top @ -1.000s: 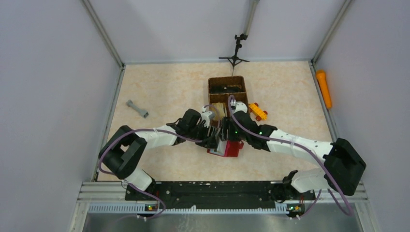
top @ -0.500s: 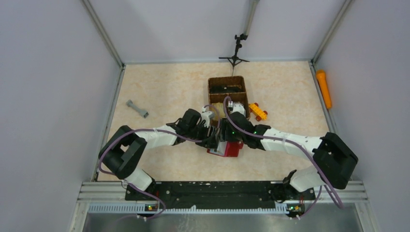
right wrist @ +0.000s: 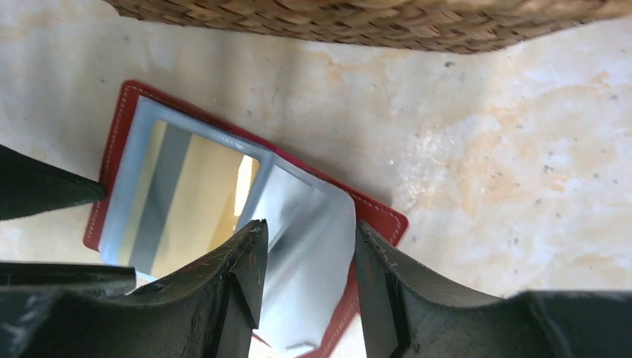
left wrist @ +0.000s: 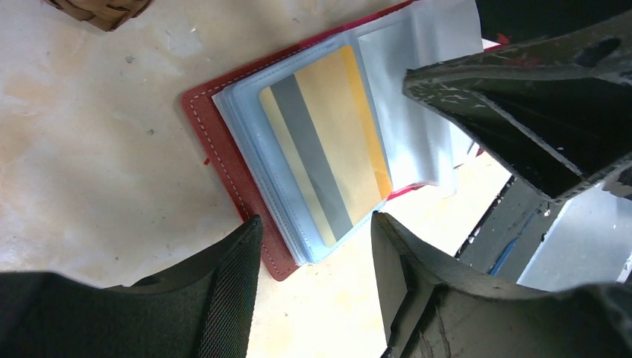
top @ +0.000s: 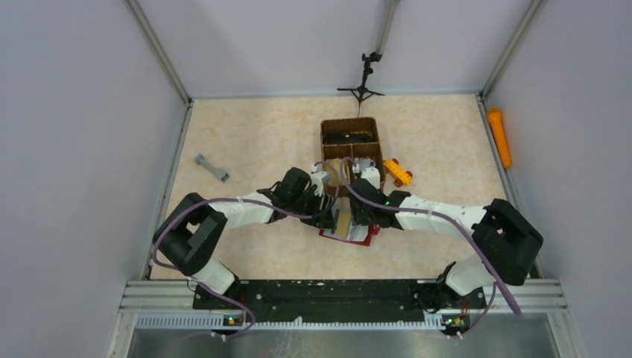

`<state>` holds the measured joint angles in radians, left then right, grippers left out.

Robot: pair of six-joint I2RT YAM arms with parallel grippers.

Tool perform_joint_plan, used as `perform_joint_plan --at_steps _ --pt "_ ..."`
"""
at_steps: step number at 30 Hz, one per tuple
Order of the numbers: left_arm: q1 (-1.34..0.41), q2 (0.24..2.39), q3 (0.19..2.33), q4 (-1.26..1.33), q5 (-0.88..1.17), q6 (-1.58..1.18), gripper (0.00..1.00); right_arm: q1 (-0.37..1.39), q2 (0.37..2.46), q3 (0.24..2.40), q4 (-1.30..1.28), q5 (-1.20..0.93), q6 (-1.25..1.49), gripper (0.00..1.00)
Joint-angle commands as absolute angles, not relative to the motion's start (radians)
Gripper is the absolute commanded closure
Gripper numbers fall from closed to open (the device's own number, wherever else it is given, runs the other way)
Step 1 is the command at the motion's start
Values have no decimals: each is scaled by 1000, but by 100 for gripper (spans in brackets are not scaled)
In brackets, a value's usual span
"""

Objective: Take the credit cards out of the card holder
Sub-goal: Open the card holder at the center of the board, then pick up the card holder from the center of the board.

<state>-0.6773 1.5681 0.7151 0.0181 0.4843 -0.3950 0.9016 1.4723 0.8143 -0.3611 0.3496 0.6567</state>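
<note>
The card holder [left wrist: 223, 160] lay open; right hand [right wrist: 309, 227], unclenched, straddled a clear sleeve [right wrist: 298, 198] and needed to pinch that leaf alone, letting the released left hand [left wrist: 314, 224] square onto the tan card [left wrist: 328, 149]

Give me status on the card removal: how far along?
Done: the card holder lies open on the table, clear sleeves exposed. In hand: the right gripper straddles a loose sleeve page, jaws open; the left gripper hovers open over the tan card. Left: that card sits in its sleeve, and other cards are visible outside the holder, in the basket.
</note>
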Motion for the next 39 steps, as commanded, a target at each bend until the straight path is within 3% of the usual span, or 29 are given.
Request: perform_joint_plan --at_steps 1,7,11,18,25,32,39 --pt "-683 1605 769 -43 415 -380 41 913 1372 815 -423 408 645 53" --pt "-683 1664 810 -119 355 -379 42 911 1317 729 -455 409 654 53" --pt "-684 1674 818 -137 334 -379 42 901 1305 680 -449 373 674 32" --pt "-688 1690 830 -159 308 -379 42 842 1215 556 -315 211 717 19" --pt "-689 1686 829 -160 310 -379 42 705 1068 342 -23 -52 838 21" --pt "-690 1684 829 -154 322 -379 42 681 1020 313 3 -46 857 36" --pt "-689 1682 827 -150 330 -377 42 671 1072 311 34 -53 864 41"
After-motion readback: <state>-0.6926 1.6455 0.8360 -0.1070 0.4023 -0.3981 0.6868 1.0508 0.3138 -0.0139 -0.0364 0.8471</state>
